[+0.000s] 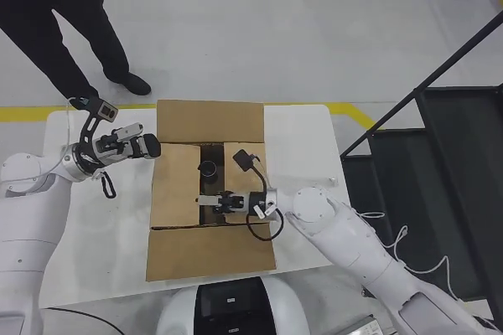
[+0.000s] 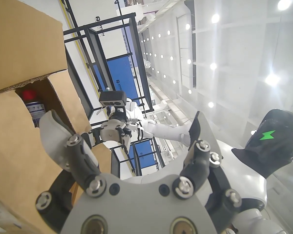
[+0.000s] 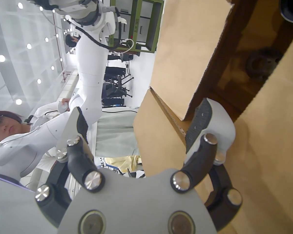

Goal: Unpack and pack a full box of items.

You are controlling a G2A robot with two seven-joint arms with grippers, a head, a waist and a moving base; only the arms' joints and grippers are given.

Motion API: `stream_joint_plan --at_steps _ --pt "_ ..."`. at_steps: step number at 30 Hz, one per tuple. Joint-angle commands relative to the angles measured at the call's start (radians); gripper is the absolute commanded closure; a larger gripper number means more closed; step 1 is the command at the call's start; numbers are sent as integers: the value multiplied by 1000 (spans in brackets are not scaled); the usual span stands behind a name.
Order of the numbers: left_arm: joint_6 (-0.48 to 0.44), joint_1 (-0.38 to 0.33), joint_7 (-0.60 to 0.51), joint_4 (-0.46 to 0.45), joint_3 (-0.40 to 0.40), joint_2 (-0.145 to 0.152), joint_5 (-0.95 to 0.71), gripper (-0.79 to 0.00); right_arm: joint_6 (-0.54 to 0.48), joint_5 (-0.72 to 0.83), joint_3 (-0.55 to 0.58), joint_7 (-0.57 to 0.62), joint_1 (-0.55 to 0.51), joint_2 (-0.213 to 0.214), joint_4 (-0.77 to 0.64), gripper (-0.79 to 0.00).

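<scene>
the box [image 1: 210, 126] sits centred on the desk [image 1: 302, 142], flaps spread. we judge that the right claw [image 1: 206, 200], released over the opening with its arm at four o'clock, may snag a flap and drag the box. the left claw [image 1: 149, 144], released and empty, hovers at ten o'clock of the box.

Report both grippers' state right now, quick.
Left gripper: open, empty, beside the box.
Right gripper: open, empty, over the box's opening.
</scene>
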Motion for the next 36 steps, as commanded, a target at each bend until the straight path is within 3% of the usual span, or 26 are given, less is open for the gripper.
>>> stream_joint_plan --at_steps 1,7,15,24,30,36 --pt "4 2 0 -1 0 1 2 -785 11 6 -25 -5 25 -11 29 -785" --pt "3 1 9 -6 -20 6 11 -785 58 -46 -76 -12 83 -33 87 -785" --pt "1 11 27 -24 -54 15 9 -785 56 13 -129 9 105 -64 135 -785" --pt "-18 35 72 -49 -102 23 -21 -785 -184 234 -142 71 123 -106 205 -785" --pt "-33 56 93 -80 -125 24 -64 -785 -334 270 -167 73 151 -137 232 -785" --pt "-30 70 97 -105 -138 24 -107 -785 -423 281 -254 37 196 -195 280 -785"
